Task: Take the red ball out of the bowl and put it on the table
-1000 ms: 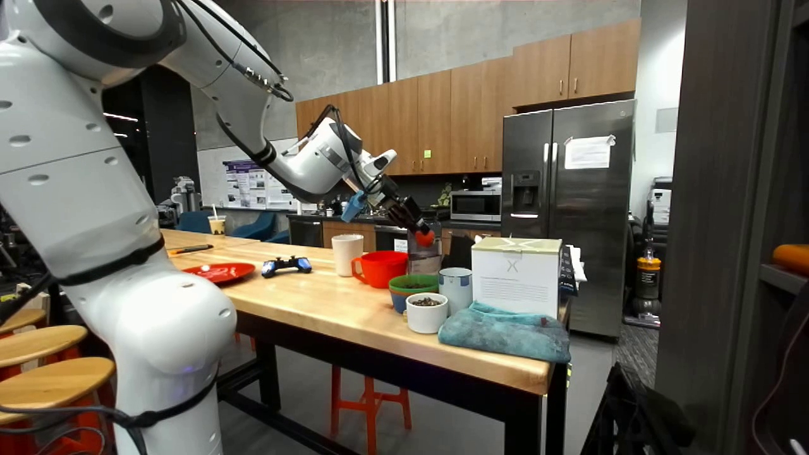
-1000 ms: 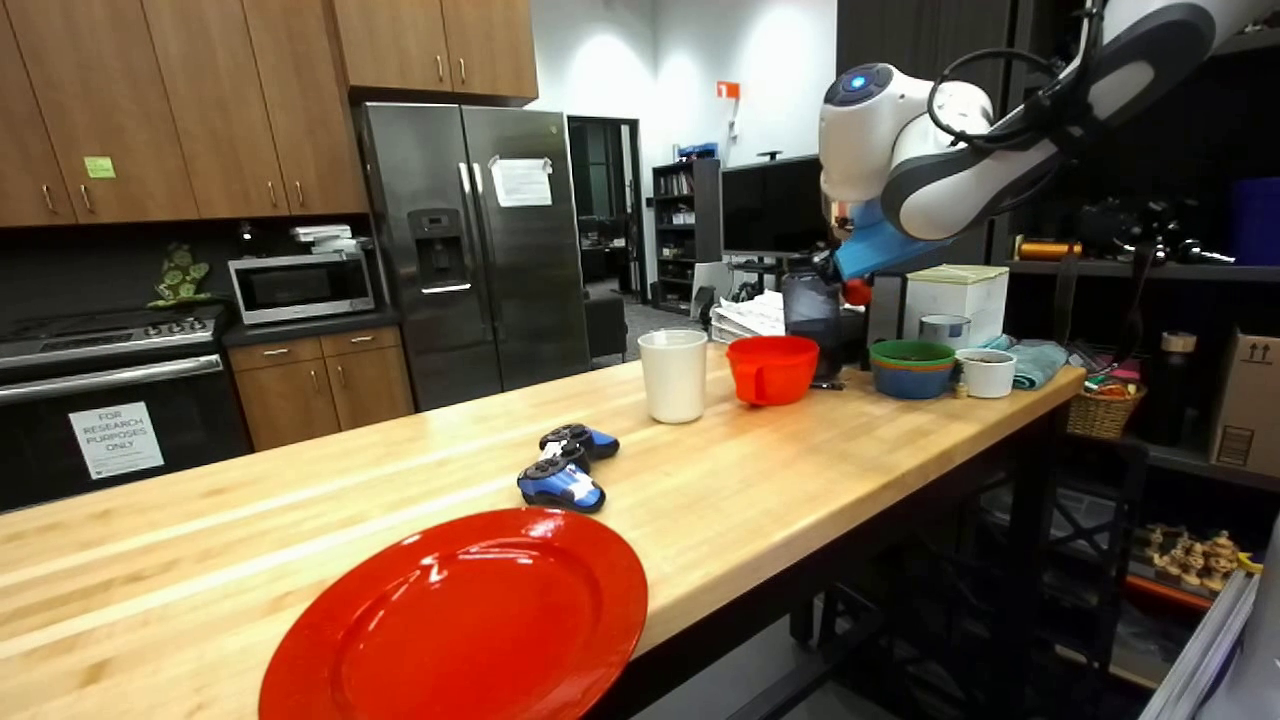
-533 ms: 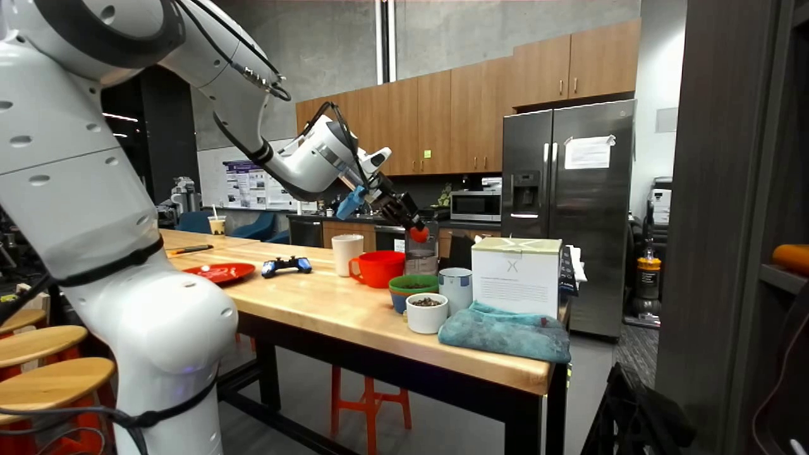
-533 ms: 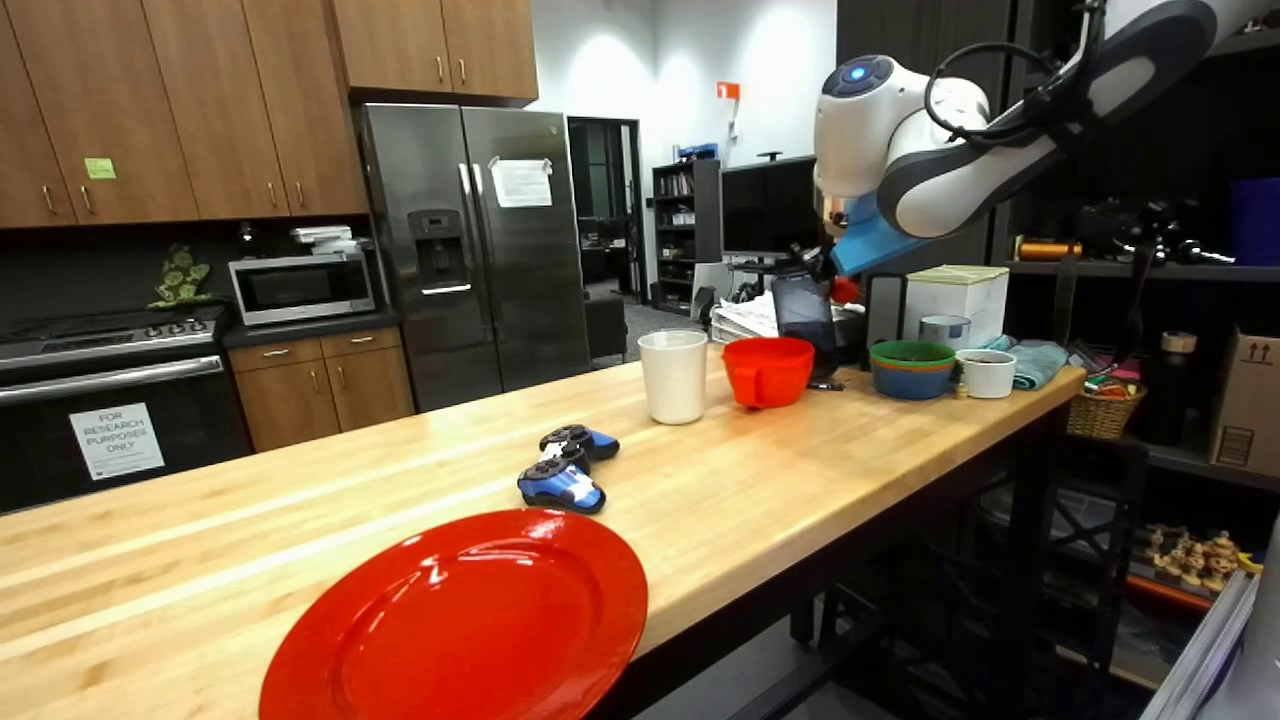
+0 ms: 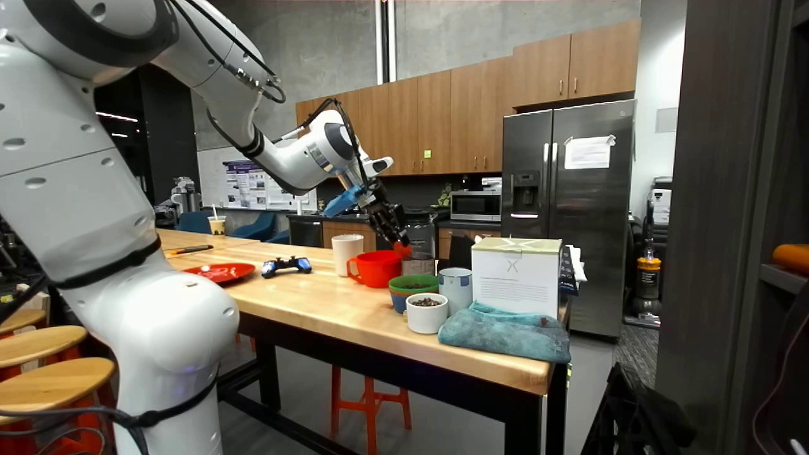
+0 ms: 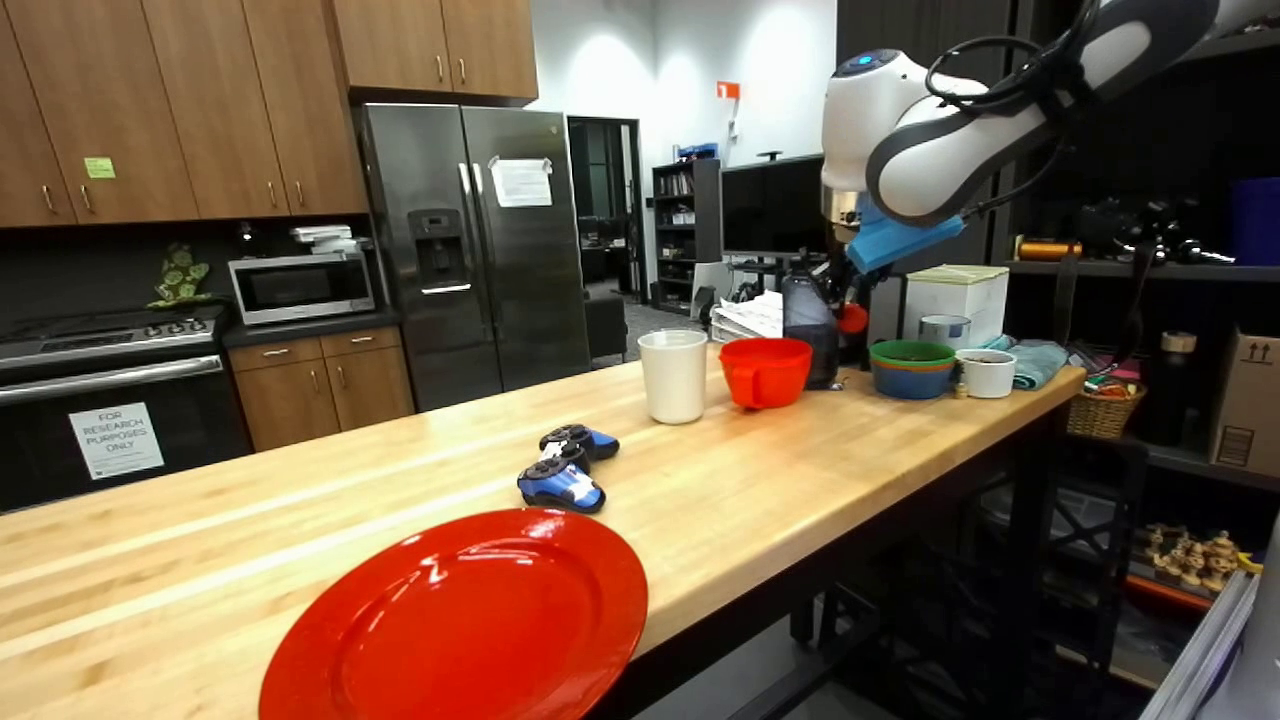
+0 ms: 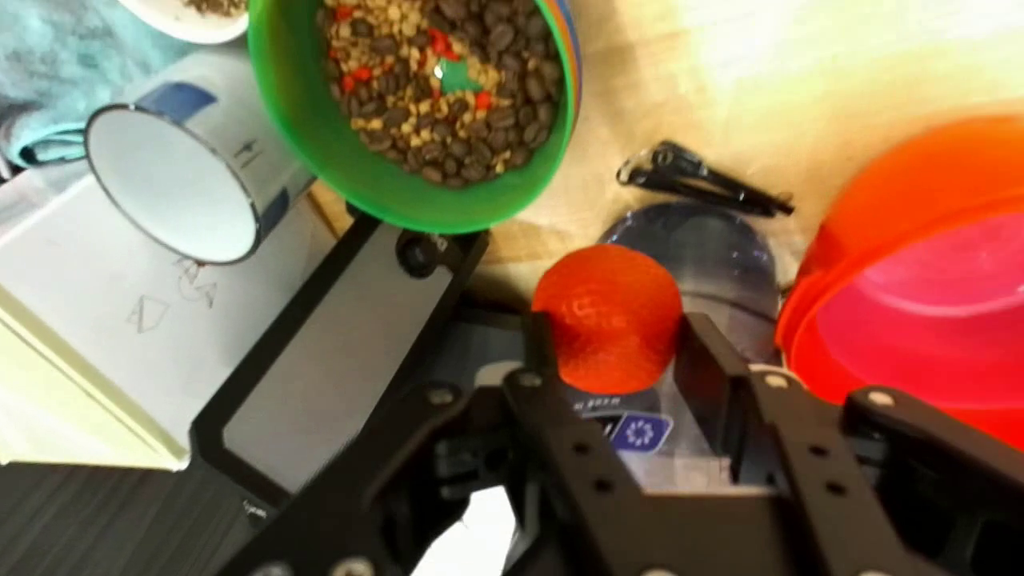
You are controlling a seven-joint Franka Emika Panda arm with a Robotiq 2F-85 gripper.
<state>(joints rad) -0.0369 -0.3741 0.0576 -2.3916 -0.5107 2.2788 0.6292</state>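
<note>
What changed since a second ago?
The small red-orange ball, held throughout by the black fingers, moved down and left in an exterior view. The bright red round bowl and clear grey jar slid slightly left there too. Nothing newly grasped or released. Tall white cup, flat red plate stayed.

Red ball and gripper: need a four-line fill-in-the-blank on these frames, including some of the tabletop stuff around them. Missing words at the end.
The red ball, held in the gripper, is ____ (on/off) the table.
The ball is ____ (inside/outside) the red bowl.
In the wrist view, the bean-filled bowl has a ____ rim.
Of the red plate and the red bowl, the game controller lies closer to the ____.

Missing words: off; outside; green; red plate.
</note>
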